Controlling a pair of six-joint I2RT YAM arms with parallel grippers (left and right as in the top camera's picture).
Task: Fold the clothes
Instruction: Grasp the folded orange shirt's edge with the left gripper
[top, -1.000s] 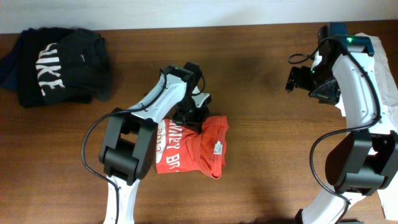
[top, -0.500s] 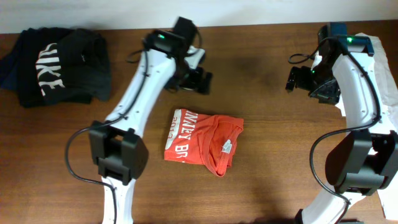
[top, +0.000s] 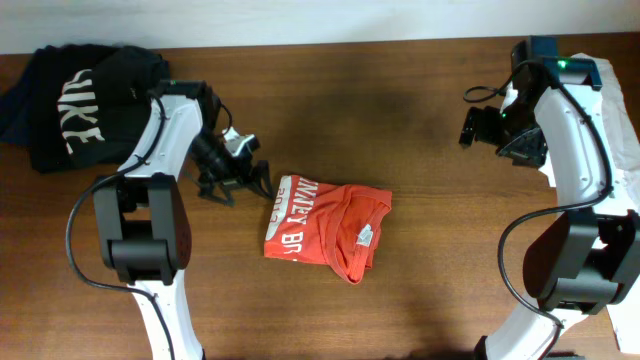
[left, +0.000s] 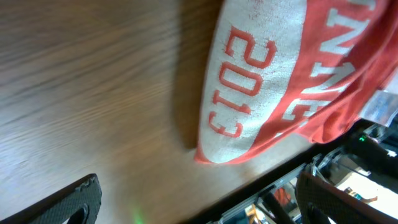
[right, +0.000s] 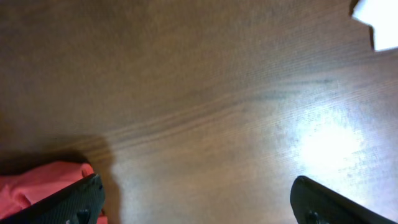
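My left gripper (top: 243, 183), wide and empty, hovers beside the folded red T-shirt (top: 325, 228), likely to neaten it; my right gripper (top: 468, 126) is wide too.

Hovering over the brown wooden surface (left: 93, 93) with the end effector (left: 202, 199) spread wide and gripping nothing; facing a folded red shirt (left: 348, 81) lying at upper right, its white panel (left: 249, 87) displaying "2013" in red numerals.
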